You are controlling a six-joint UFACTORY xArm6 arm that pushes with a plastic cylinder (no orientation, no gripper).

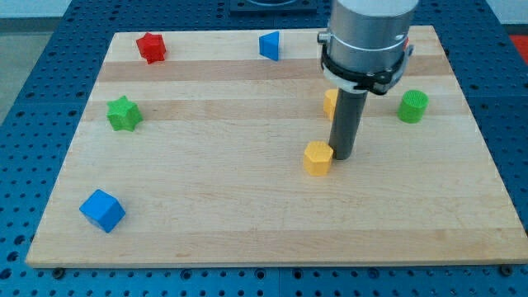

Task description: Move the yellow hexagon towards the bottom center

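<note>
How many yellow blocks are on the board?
2. The yellow hexagon sits near the middle, just left of my tip. Another yellow block peeks out behind the rod, mostly hidden.

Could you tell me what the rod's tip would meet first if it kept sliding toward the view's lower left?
My tip sits just right of the yellow hexagon block, seemingly touching it, so that comes first. Beyond it the wooden board looks free, though depth is uncertain.
</note>
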